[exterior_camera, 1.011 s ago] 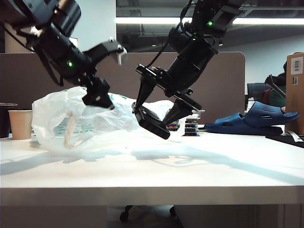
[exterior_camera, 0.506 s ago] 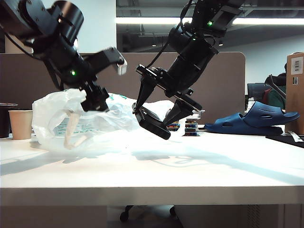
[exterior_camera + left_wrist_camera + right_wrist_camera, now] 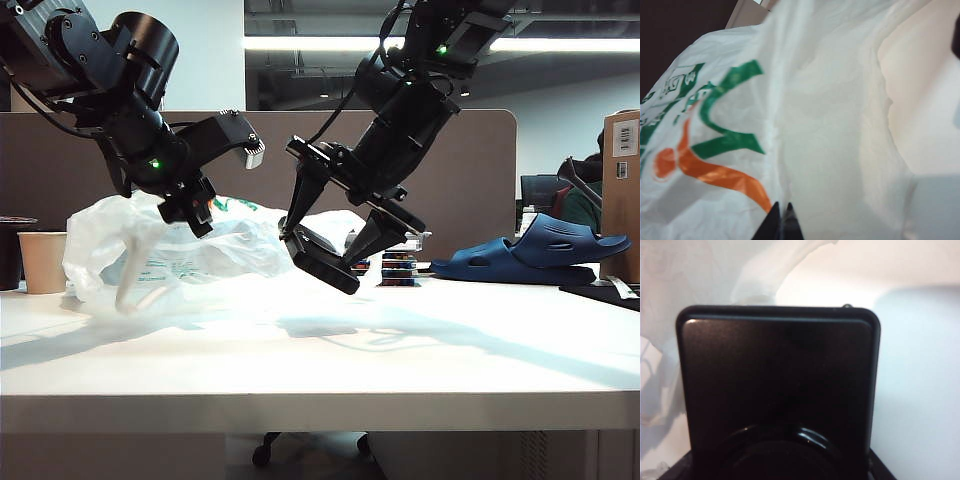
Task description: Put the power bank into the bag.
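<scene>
One flat black power bank [image 3: 326, 263] with rounded corners is up in the air, tilted, just above the white table [image 3: 400, 350] near its middle. The right tool [image 3: 330, 250] grips it by its two sides. It is not in the bag yet. The big crinkly white plastic bag [image 3: 160, 255] with green and orange print lies on the left part of the table, right beside the power bank. The left tool [image 3: 780, 222] is just closing on a fold of the bag's top. I think the bag's mouth must open wider, then the power bank can slide in and be let go.
</scene>
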